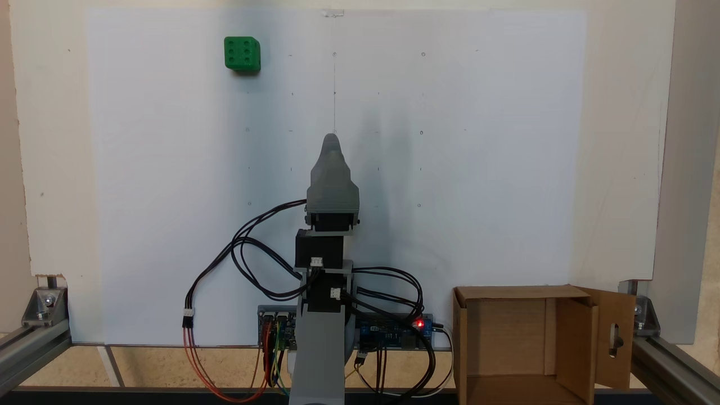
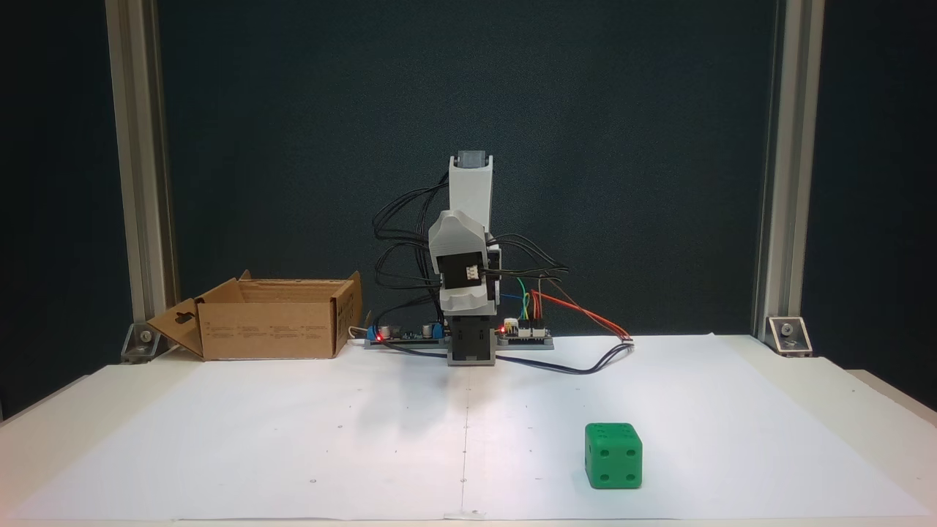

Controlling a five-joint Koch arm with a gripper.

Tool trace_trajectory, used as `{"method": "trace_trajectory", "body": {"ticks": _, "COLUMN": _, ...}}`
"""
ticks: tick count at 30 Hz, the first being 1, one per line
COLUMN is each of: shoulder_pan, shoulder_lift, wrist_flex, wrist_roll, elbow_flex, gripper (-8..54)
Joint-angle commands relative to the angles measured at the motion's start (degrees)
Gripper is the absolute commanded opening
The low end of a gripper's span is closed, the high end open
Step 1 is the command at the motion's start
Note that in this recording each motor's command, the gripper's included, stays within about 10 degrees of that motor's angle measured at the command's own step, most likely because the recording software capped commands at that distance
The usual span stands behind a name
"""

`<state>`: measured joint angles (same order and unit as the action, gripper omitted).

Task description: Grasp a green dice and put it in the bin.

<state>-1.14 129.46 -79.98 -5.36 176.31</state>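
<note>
Landmark: the robot arm (image 1: 332, 225), standing at the middle of the near edge of the white sheet (image 1: 450, 169) in a fixed view from above.
Green dice: the green dice (image 1: 242, 54) lies on the sheet, well apart from the claw (image 1: 333, 140), up and to the left of its tip in that fixed view, with the six-pip face turned upward.
Green dice, front camera: in a fixed view facing the arm, the green dice (image 2: 613, 455) sits in front of the arm and to its right, near the sheet's front edge; a four-pip face looks at the camera.
Claw: folded in close above the arm's base, tip pointing away over the sheet; its jaws lie one behind the other under a grey shell, so I cannot tell whether they are apart or together.
Arm pose: in a fixed view the arm (image 2: 468, 271) is tucked upright, upper link vertical, forearm doubled back down; black cables loop out on both sides.
Bin: the bin (image 1: 540, 343) stands on the surface to the right of the arm's base from above, flaps up, inside empty; the slotted flap is on its right.
Bin, front camera: the bin (image 2: 271, 329) is left of the arm, printed side showing.
</note>
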Motion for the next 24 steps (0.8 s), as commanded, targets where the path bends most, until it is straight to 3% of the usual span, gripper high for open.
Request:
{"method": "trace_trajectory", "body": {"ticks": 1, "shoulder_pan": 0.44, "shoulder_lift": 6.06, "wrist_flex": -0.79, "wrist_roll": -0.44, "elbow_flex": 2.99, "gripper": 44.6}}
{"method": "trace_trajectory", "body": {"ticks": 19, "shoulder_pan": -0.09, "shoulder_lift": 6.06, "wrist_flex": -0.53, "wrist_roll": -0.18, "elbow_flex": 2.37, "gripper": 43.9}}
{"method": "trace_trajectory", "body": {"ticks": 24, "shoulder_pan": -0.62, "shoulder_lift": 6.06, "wrist_flex": 16.94, "wrist_roll": -0.18, "elbow_flex": -8.17, "gripper": 44.0}}
